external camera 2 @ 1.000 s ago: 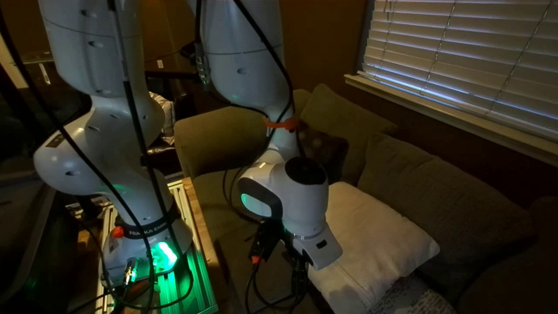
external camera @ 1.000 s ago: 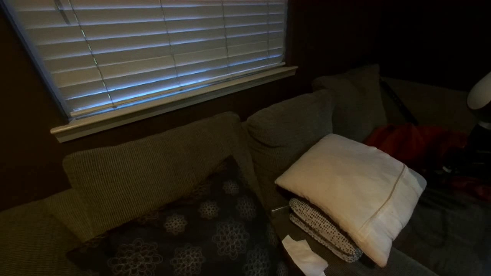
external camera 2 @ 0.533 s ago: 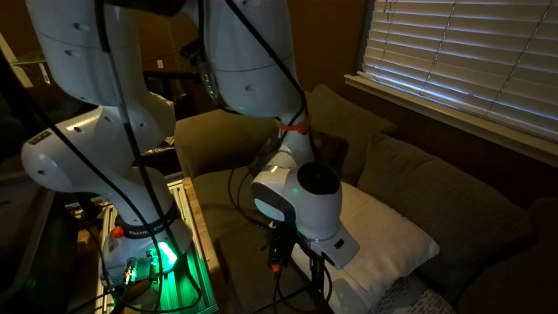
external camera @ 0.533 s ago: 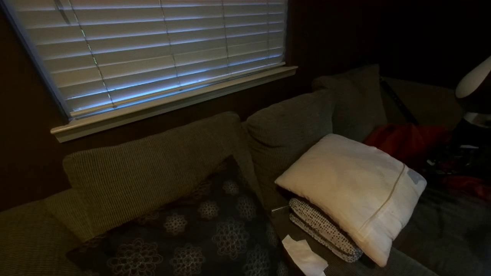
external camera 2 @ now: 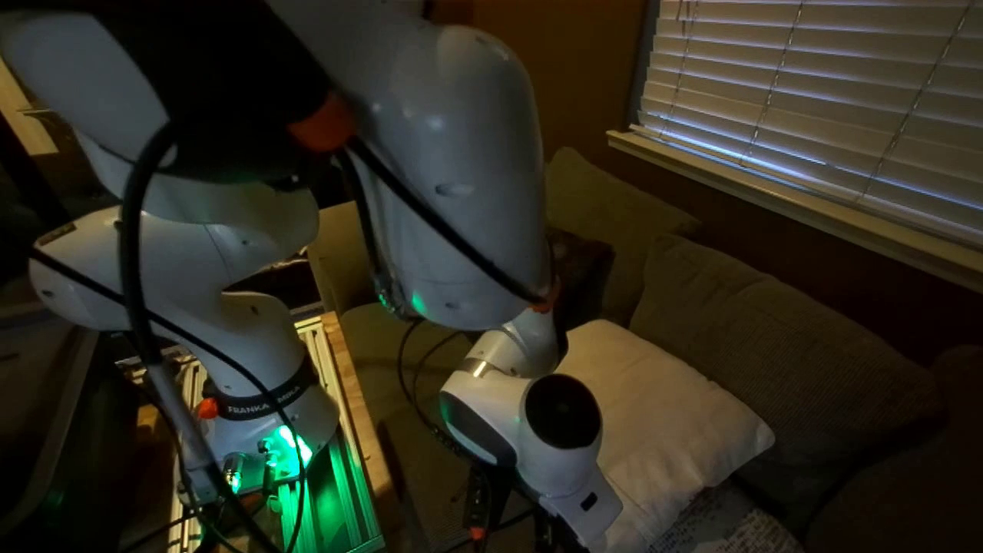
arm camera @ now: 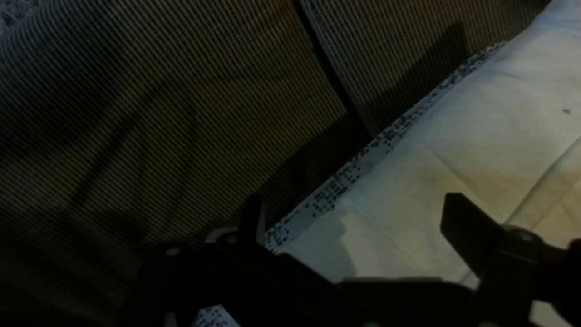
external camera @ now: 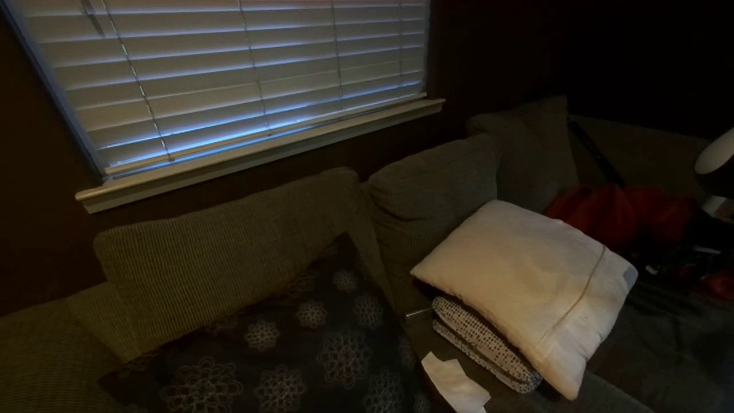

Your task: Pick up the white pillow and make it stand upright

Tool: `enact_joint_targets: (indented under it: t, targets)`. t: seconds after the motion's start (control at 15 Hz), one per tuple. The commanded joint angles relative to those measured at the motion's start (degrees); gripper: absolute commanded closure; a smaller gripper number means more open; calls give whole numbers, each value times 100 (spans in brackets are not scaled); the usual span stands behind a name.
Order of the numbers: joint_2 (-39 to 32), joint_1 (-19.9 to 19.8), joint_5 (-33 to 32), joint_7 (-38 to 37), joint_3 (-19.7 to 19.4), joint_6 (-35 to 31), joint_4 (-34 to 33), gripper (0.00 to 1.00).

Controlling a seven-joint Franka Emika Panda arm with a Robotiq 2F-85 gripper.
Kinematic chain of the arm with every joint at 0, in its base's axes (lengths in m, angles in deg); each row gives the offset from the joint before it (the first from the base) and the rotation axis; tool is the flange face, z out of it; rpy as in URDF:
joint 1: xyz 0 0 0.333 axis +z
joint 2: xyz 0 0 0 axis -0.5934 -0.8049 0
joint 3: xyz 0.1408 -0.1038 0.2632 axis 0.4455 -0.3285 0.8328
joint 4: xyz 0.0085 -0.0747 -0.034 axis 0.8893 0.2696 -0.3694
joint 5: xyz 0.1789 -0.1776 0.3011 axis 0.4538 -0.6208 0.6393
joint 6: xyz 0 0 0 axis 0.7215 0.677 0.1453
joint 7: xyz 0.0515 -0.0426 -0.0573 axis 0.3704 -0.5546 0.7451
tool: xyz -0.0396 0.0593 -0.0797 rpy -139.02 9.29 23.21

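1. In an exterior view, the white pillow (external camera: 522, 281) is lying tilted on a folded dotted cloth (external camera: 481, 335), near a dark flowered pillow (external camera: 287, 338).
2. In an exterior view, the robot arm (external camera 2: 491, 153) is partly hiding the white pillow.
3. In the wrist view, the claw (arm camera: 354, 211) is standing wide, one finger (arm camera: 471, 231) showing over the white pillow, the other past its edge.

Is a large, square, plump pillow of cream-white cloth (external camera: 522, 281), with a thin brownish line crossing near one edge. Lies on its broad face, slightly tilted, over a layered white textile with dark speckles (external camera: 481, 332), reaching past it with one corner.
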State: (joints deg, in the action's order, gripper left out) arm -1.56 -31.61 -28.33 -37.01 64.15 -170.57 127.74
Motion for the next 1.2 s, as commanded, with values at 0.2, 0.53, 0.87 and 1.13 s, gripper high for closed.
enact_joint_targets:
  t: [0.2, 0.53, 0.87, 1.13]
  targets:
    - [-788, -54, -787, -702, -263, -49, -580, 0]
    - [-1316, -203, -784, -1086, -45, -264, -994, 0]
    - [-1863, -458, -888, -1359, 278, -567, -1310, 0]
    - [-2135, -747, -1065, -1477, 495, -646, -1414, 32]
